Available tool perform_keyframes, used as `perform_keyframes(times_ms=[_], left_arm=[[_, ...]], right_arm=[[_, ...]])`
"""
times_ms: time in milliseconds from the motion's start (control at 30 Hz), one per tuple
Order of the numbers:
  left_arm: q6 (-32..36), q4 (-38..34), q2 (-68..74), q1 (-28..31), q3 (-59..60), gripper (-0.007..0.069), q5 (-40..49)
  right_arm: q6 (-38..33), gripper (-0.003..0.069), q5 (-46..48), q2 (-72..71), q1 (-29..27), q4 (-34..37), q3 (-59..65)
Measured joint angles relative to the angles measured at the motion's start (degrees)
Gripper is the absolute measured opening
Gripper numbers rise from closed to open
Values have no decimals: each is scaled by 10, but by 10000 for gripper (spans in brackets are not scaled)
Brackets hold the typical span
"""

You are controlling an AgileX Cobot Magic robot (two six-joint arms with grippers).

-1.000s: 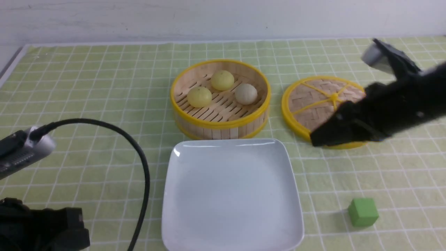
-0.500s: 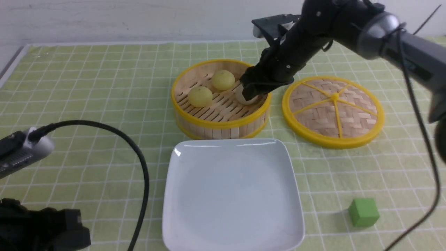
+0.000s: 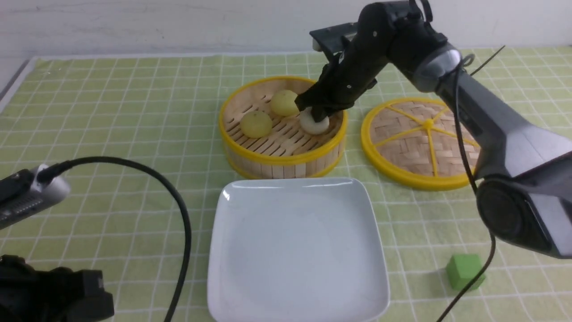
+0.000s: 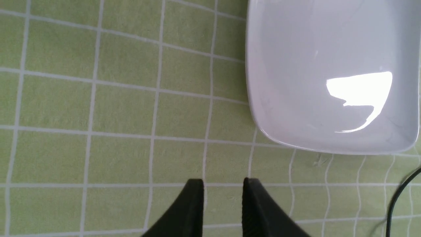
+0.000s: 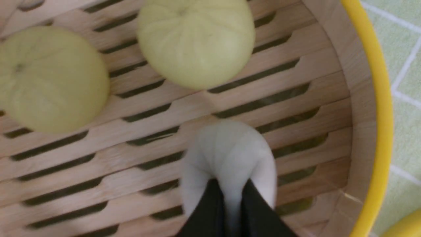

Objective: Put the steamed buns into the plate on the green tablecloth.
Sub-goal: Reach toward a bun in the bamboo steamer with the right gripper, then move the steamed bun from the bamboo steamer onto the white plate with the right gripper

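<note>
Right end effector [image 5: 232, 187] lowered since earlier, clamped on off-white bun [image 5: 230, 154] in steamer basket [image 3: 282, 158]; left end effector [image 4: 223, 184] apart.

The green tablecloth [image 4: 121, 161], crossed by white lines, fills most of the frame. The plate [image 4: 296, 128] lies on it at the upper right, a bright glare on its surface. The left gripper [image 4: 223, 182] reaches in at the bottom center, its fingertips apart. A black cable [image 4: 396, 197] curves at the lower right.
</note>
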Motion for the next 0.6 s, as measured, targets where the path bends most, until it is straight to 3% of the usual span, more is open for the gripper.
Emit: perform_keyframes(times_ms=[167,233,400,600], left_arm=[[0,15,0,0,0,211,0],[0,25,0,0,0,212,0],[0,34,0,0,0,216,3],[0,34,0,0,0,216,3]], right_arm=[[20,24,16,-57,20,-40,-12],[43,24,16,-129,32,-46,37],[69,24,8,-280,61,-49,278],[103,35,-13,-345,96,-33,537]])
